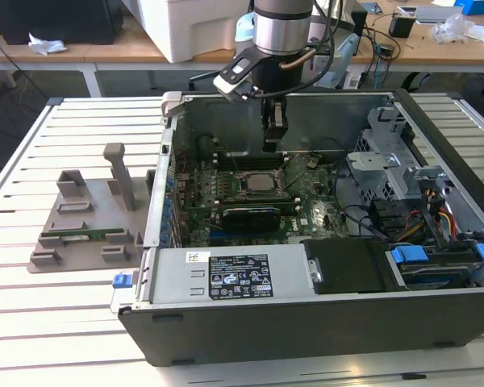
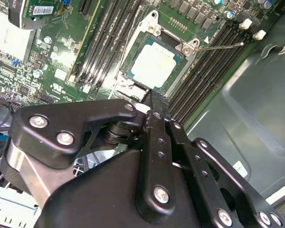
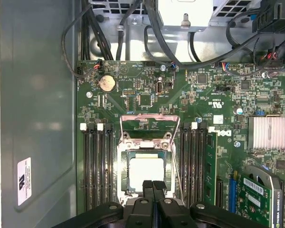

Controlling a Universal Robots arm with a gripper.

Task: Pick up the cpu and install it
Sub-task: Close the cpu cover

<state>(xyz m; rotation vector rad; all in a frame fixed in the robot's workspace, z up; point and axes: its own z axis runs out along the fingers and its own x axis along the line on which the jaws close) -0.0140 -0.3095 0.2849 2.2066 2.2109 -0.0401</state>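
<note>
Silver on top, the cpu (image 3: 146,172) lies flat in the socket (image 3: 125,178) of the green motherboard (image 3: 133,90), and the socket's metal cover (image 3: 149,124) is folded open at one side of the socket. The gripper (image 3: 152,184) hangs above the socket's edge and does not touch the chip. Its black fingers (image 3: 147,189) are pressed together with nothing between them. The open computer case (image 1: 306,322) around the socket stands on a slatted white desk (image 1: 64,322).

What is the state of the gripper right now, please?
Gripper: shut, holding nothing; the cpu lies in the socket.
</note>
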